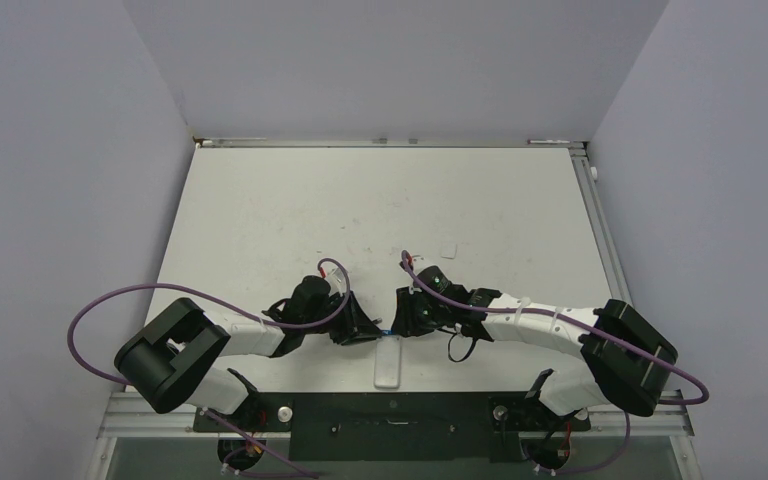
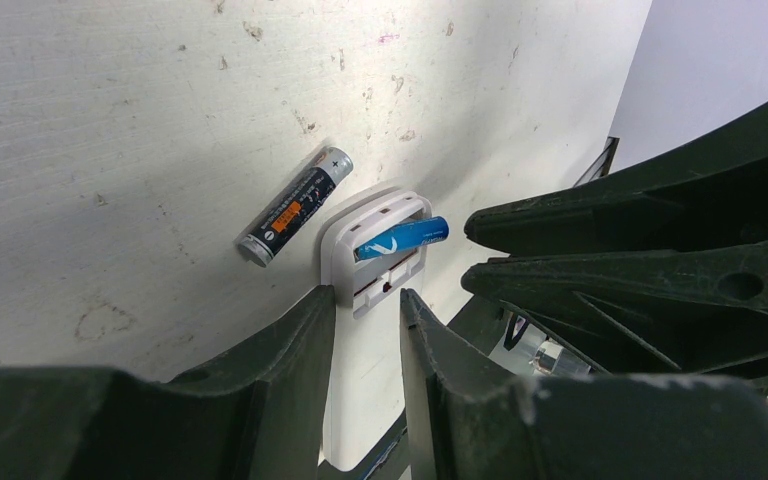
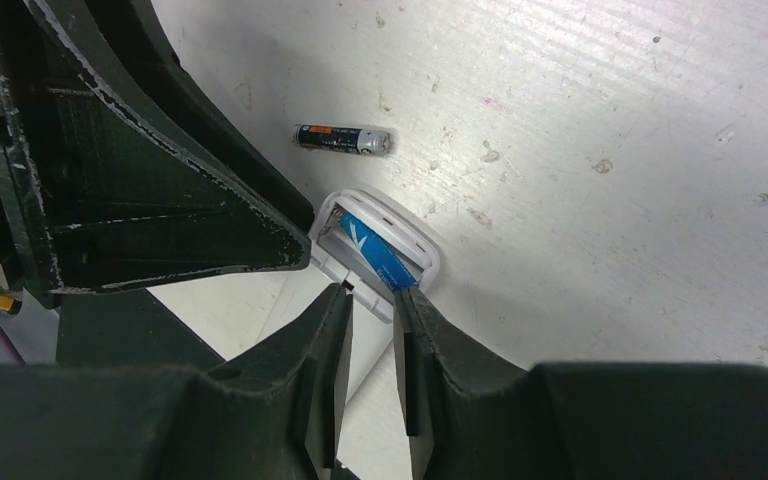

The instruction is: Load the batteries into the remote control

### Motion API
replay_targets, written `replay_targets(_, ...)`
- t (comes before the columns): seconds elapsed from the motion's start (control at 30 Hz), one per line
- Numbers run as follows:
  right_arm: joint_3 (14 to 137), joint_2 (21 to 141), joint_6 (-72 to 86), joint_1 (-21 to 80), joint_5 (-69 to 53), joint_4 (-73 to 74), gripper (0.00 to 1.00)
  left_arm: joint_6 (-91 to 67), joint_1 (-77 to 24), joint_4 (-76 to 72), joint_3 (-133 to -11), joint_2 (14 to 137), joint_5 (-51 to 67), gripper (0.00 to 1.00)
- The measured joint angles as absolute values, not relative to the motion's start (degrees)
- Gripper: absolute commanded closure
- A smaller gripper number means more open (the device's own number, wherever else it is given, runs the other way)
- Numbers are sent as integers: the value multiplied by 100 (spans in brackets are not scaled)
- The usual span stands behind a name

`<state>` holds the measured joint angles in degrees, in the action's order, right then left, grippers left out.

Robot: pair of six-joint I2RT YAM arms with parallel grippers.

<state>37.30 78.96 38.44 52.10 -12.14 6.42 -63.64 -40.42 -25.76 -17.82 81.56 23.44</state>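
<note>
Left wrist view shows the blue battery (image 2: 401,239) askew in the remote control (image 2: 363,390), the right tool (image 2: 468,250) slightly parted at its end, while whether the left tool (image 2: 367,300) grips anything cannot be told.

Your rig, as fitted:
- Left arm (image 1: 250,338): white links, boxy black joint housings, black wrist.
- Right arm (image 1: 540,326): same build; you get a green light (image 1: 438,279) on its wrist.
- Purple cable (image 1: 150,289): one long loop beside each arm.
- Black plate (image 1: 390,425) under both bases, with two silver knobs (image 1: 285,412).
- Left gripper (image 2: 367,297), right gripper (image 3: 372,292): your fingers (image 2: 260,400) are dark, wedge-shaped and ribbed, with edges scuffed pale.
</note>
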Motion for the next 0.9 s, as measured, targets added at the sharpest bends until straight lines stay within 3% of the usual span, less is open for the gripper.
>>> replay_targets(0.9, 3730, 8055, 3868, 5212, -1295, 593, 80, -6364, -4042, -2576, -1782, 8156, 2344, 74)
